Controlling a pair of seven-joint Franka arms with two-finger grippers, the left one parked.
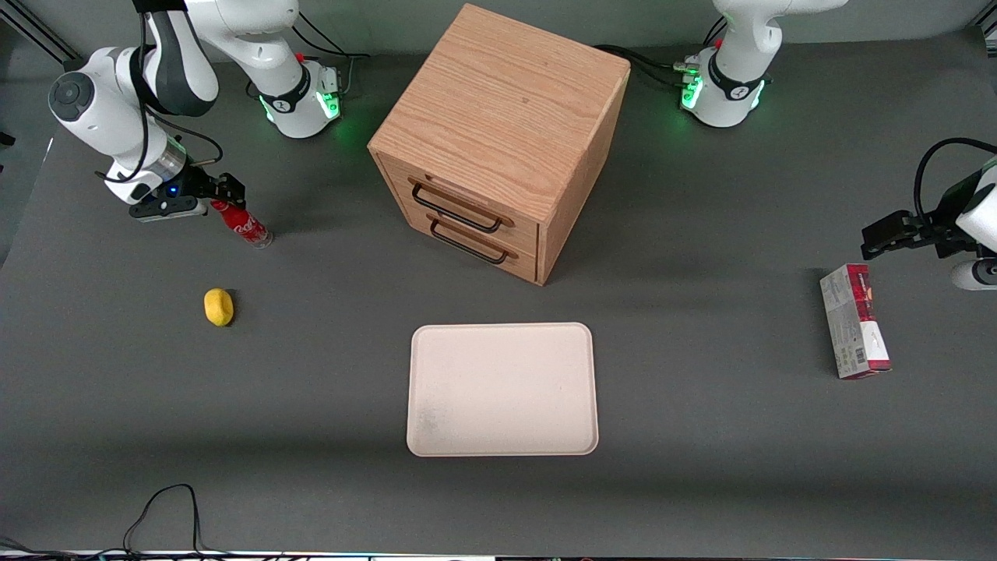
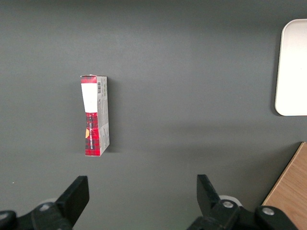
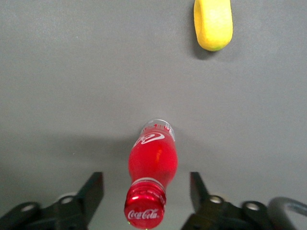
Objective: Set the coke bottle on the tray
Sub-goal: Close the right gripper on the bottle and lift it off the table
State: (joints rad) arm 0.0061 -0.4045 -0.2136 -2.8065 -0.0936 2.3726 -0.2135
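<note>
The gripper [image 3: 146, 191] stands wide open around the upright coke bottle [image 3: 152, 165], gripping nothing. The bottle looks light, rigid and slick; grasp its body below the cap.

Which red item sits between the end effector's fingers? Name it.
The coke bottle, standing between the open end effector; the red-and-grey carton lies toward the parked arm's end.

A wooden drawer cabinet [image 1: 498, 140] stands mid-bench near the edge farthest from the front camera. A lemon [image 1: 219, 306], apparently, lies toward the working arm's end; a red-and-grey carton [image 1: 854, 331] lies toward the parked arm's end.
</note>
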